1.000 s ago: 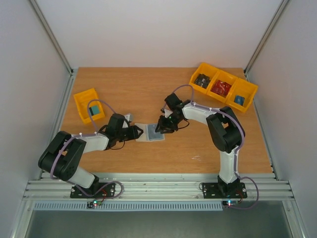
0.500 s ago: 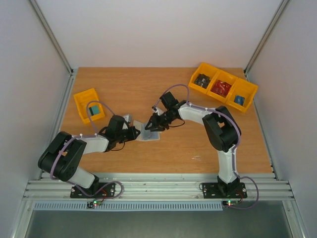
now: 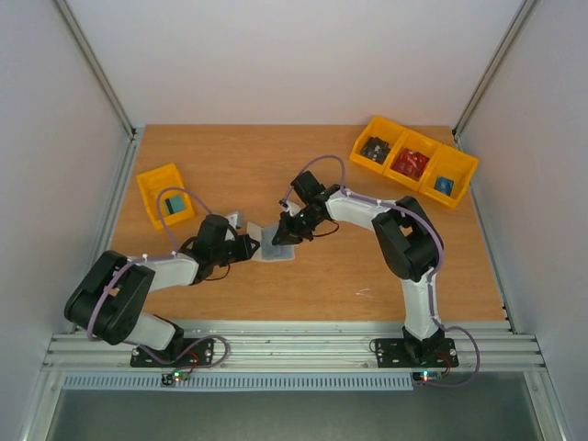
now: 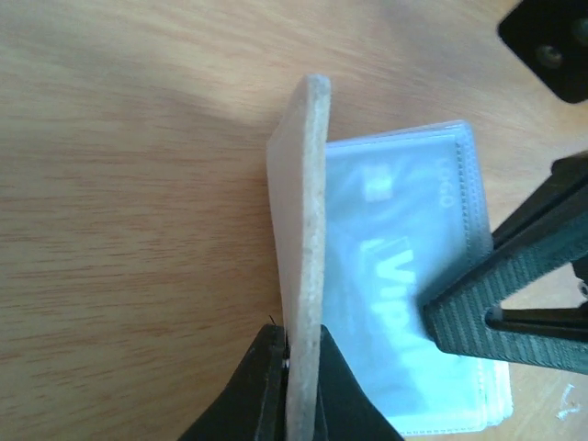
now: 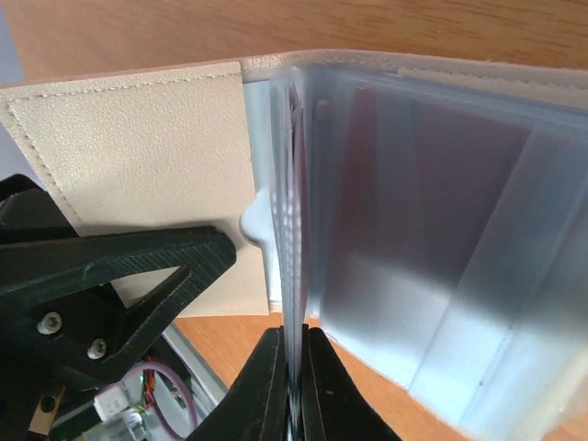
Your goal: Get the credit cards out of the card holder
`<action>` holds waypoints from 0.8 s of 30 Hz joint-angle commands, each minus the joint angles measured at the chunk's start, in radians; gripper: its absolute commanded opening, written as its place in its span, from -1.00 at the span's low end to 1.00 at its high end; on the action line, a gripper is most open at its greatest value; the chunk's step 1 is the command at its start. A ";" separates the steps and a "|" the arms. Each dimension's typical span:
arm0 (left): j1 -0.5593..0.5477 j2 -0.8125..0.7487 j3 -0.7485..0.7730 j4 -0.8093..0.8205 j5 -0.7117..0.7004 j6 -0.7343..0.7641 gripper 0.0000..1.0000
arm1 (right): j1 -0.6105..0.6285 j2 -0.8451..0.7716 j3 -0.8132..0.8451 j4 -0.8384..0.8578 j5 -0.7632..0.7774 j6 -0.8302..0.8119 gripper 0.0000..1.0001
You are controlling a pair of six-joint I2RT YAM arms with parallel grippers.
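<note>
The card holder (image 3: 276,245) lies open mid-table between the two arms. Its beige cover (image 4: 308,230) stands on edge and its clear sleeve (image 5: 289,230) leaves are fanned out. Through the plastic show a pale lettered card (image 4: 386,294) and a reddish card (image 5: 404,175), both pocketed. The cards look light, stiff and slick, while the sleeves look floppy. So the likely hold is a card's exposed short edge at the pocket mouth, with the cover pinned. The left gripper (image 4: 296,367) is pressed together on the cover's lower edge. The right gripper (image 5: 292,377) is pinched on one sleeve leaf. Well apart, a yellow bin (image 3: 145,197) at the left holds a dark teal item. A row of three bins (image 3: 366,133) at the far right holds dark, red and blue items.
</note>
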 commanded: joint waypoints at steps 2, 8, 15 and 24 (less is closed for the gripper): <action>-0.004 -0.104 -0.001 0.105 0.130 0.110 -1.00 | -0.008 -0.146 0.036 -0.095 -0.014 -0.156 -0.82; 0.000 -0.289 0.013 0.111 0.216 0.181 -0.99 | -0.035 -0.336 0.025 -0.252 -0.011 -0.343 -0.36; 0.004 -0.471 0.173 0.101 0.370 0.194 -1.00 | -0.079 -0.557 0.142 -0.372 -0.031 -0.461 -0.14; 0.010 -0.581 0.313 0.137 0.430 0.108 -0.99 | -0.096 -0.680 0.238 -0.396 -0.050 -0.505 0.01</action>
